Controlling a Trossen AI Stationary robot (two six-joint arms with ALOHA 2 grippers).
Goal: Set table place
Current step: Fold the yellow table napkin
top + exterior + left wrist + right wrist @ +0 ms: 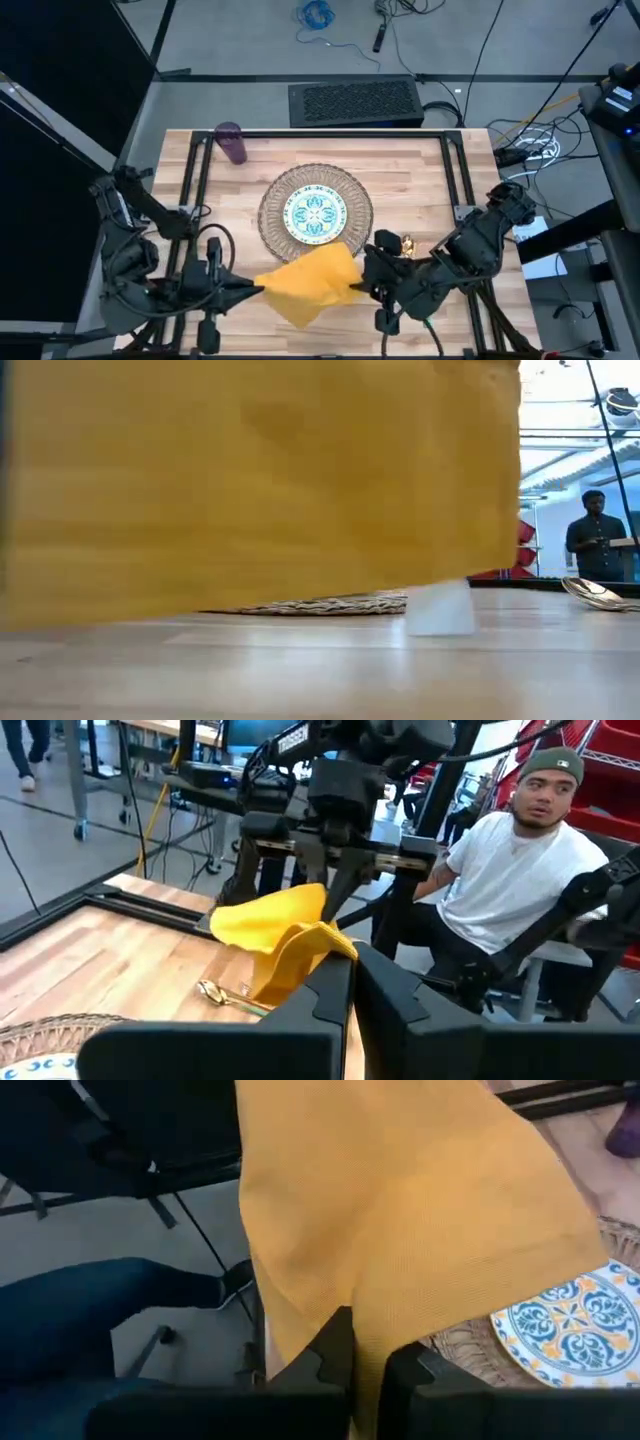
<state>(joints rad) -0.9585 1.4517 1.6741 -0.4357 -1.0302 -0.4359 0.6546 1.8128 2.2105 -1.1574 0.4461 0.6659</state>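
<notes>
The mustard-yellow napkin [305,280] hangs over the table's near edge between my two grippers. My left gripper [252,290] is shut on its left end and my right gripper [357,287] on its right end. Behind it the white plate with the teal pattern [315,213] lies on the round woven mat [272,200]. The purple cup [232,142] stands at the far left of the table [420,170]. Gold cutlery [399,243] lies right of the mat, partly under my right arm. In the low view the napkin [260,480] fills most of the picture. My left gripper pinches the napkin's left end [312,948] between its two fingers, coming level from the table's left. The cloth is bunched there; how many layers, I cannot tell. It sags toward the other gripper. My right gripper pinches the napkin's right end [366,1312] between its two fingers, coming level from the table's right. The cloth spreads out wide beyond the fingertips and hangs, its lower edge [250,615] close over the tabletop.
A gold spoon [598,594] lies on the table's right part. A small white thing [440,610] shows under the napkin's lower edge. A seated person in a white shirt [500,870] is beyond the table's right edge. A black box [355,103] lies behind the far edge.
</notes>
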